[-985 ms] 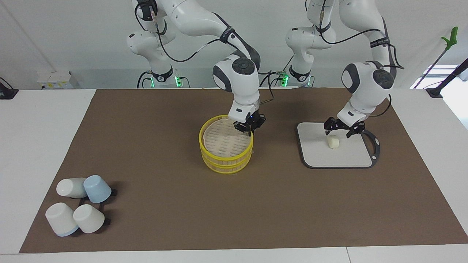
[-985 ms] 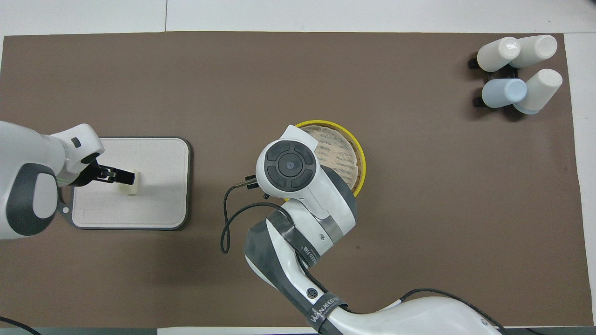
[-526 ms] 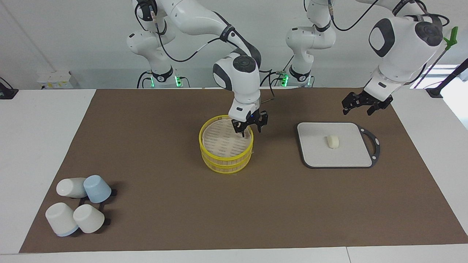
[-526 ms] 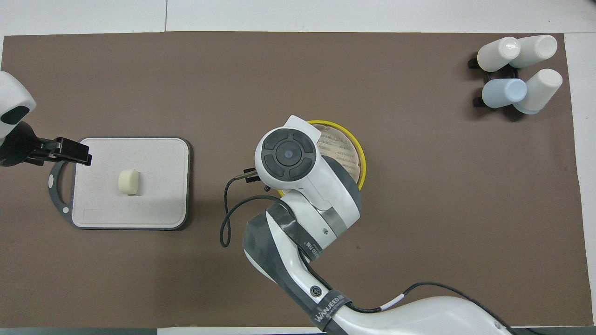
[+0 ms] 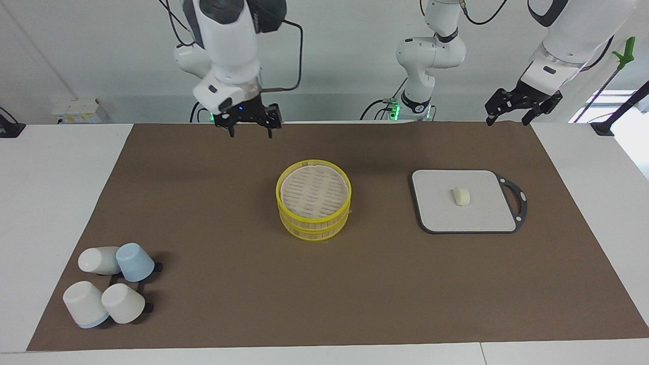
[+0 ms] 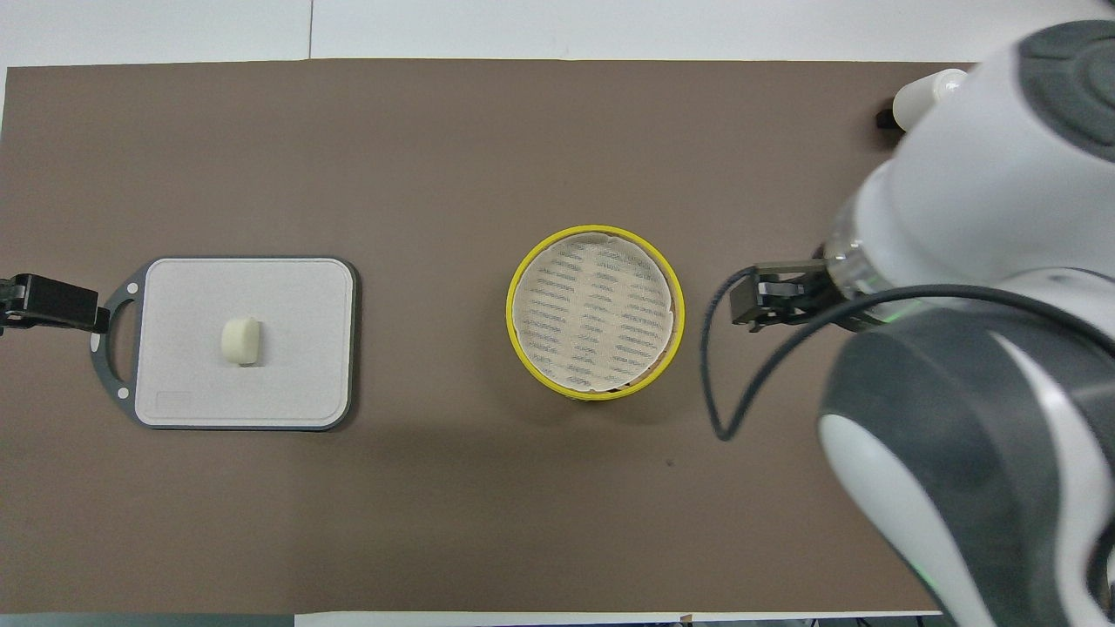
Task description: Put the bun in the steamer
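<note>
Bun point(image 5: 461, 196) mid-board point(image 5: 436, 213), frame right; steamer point(image 5: 313, 202) centre, open, bare mat around. Left gripper point(image 5: 520, 106) upper right, right gripper point(image 5: 248, 120) upper left, both spread, empty.

Cream bun point(image 5: 461, 196) lying on grey board point(image 5: 441, 213); yellow-rimmed steamer point(image 5: 313, 205) mid-mat, open on top

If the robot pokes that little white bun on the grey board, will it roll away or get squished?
The bun looks like a stubby cylinder lying on its side on the flat board, so a poke across it may well roll it. It resembles soft dough, so a hard squeeze could probably dent it. Being small, it is likely light and easy to lift.
</note>
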